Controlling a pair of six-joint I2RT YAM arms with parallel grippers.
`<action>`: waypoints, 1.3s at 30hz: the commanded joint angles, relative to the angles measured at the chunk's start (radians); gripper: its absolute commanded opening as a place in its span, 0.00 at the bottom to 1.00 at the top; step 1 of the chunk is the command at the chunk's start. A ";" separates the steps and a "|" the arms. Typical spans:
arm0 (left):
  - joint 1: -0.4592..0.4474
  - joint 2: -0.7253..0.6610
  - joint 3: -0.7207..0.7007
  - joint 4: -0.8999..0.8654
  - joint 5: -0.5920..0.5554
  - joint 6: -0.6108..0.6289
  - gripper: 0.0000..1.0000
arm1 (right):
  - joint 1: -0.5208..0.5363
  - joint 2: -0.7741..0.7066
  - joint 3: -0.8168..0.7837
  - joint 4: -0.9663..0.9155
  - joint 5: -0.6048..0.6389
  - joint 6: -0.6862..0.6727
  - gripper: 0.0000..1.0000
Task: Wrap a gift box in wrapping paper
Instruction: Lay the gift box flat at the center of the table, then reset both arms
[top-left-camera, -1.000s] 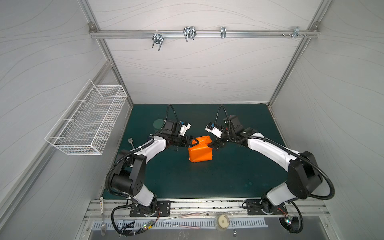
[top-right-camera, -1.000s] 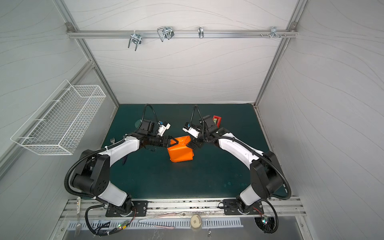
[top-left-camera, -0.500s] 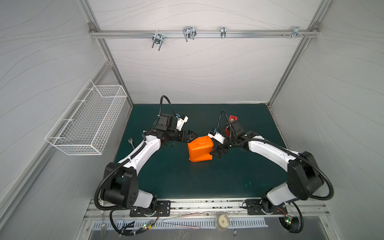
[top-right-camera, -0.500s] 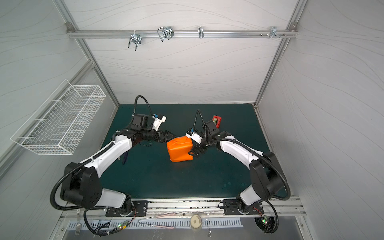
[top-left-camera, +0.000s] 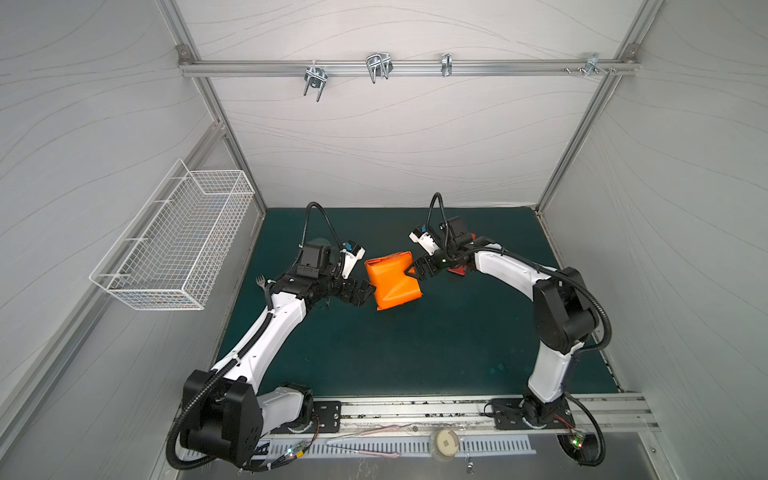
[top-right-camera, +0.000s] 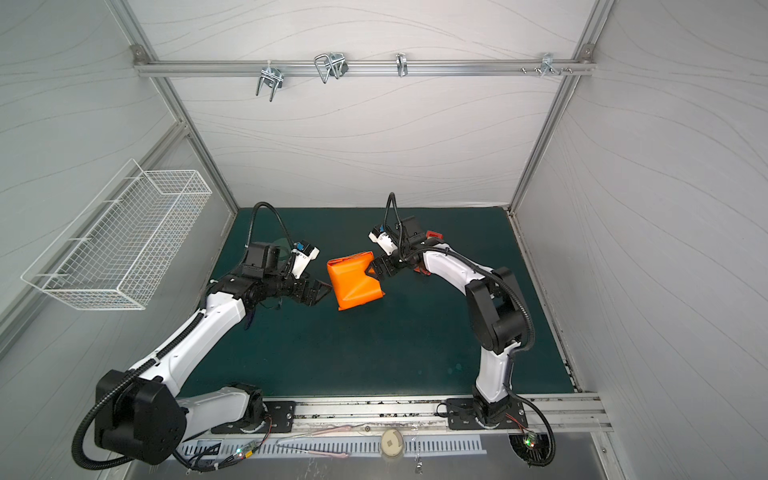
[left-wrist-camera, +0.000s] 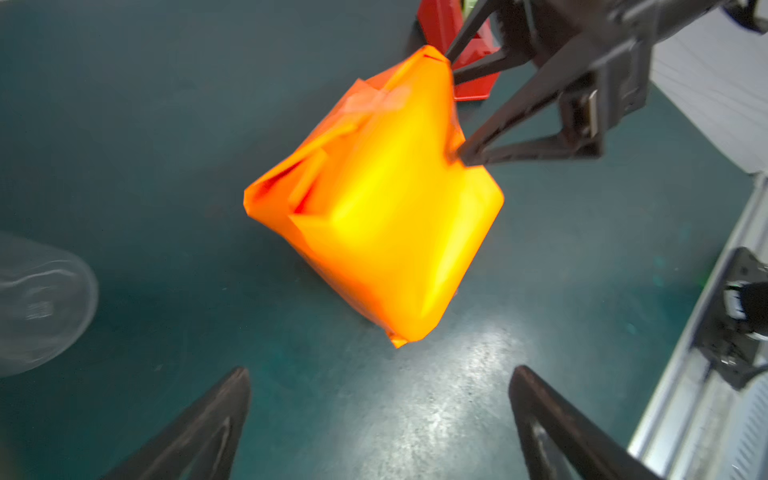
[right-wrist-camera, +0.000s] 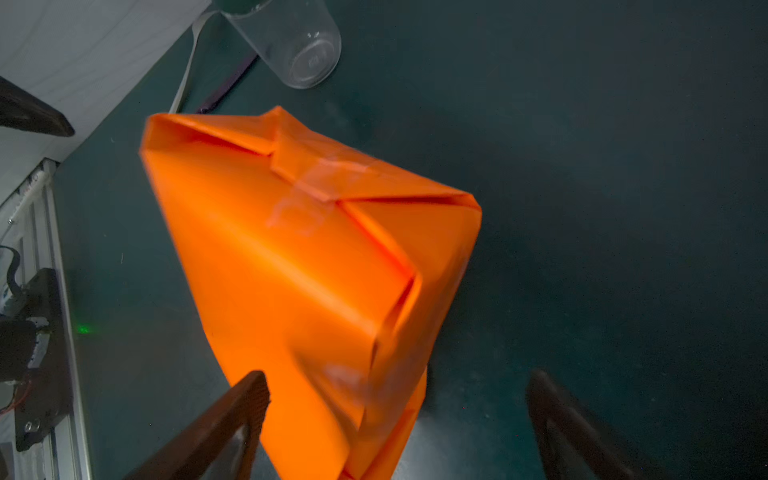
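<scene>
1. The wrapping paper (top-left-camera: 392, 280) is seen just below the centre of both top views. It is folded shut into an orange, box-shaped parcel on the dark green mat (top-left-camera: 374, 353).
2. The gift box is wholly covered by the paper and cannot be seen in any view.
3. Folded flaps are seen on the parcel's end face in the right wrist view, with a strip of clear tape (right-wrist-camera: 328, 174) laid over their meeting point.
4. The parcel is tipped on an edge, as both top views show.
5. The left gripper (top-left-camera: 365, 293) is placed just left of the parcel in both top views. Its jaws are spread wide and nothing is held: in the left wrist view only bare mat is seen between the two fingers (left-wrist-camera: 216, 415), and the parcel is apart from them.
6. The right gripper (top-left-camera: 417, 270) is placed at the parcel's right edge in both top views. Its jaws are also spread wide. In the left wrist view both fingertips are seen at that edge of the paper, but the parcel is not clamped.
7. A red tape dispenser (left-wrist-camera: 434, 20) is seen behind the right gripper, at the top of the left wrist view.
8. A clear glass (right-wrist-camera: 299, 45) is seen at the top of the right wrist view.
9. A white wire basket (top-left-camera: 174, 245) is hung on the wall at the left of both top views, and a fork (top-left-camera: 261, 280) is seen at the mat's left edge.
</scene>
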 joint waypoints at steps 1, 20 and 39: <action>0.049 -0.049 0.014 0.002 -0.071 0.039 0.99 | -0.043 -0.122 -0.043 -0.072 -0.061 -0.113 0.99; 0.255 0.058 -0.494 0.907 -0.364 -0.294 1.00 | -0.478 -0.466 -0.818 0.714 0.359 0.147 0.99; 0.239 0.353 -0.472 1.287 -0.462 -0.266 1.00 | -0.467 -0.260 -0.907 1.103 0.296 0.136 0.99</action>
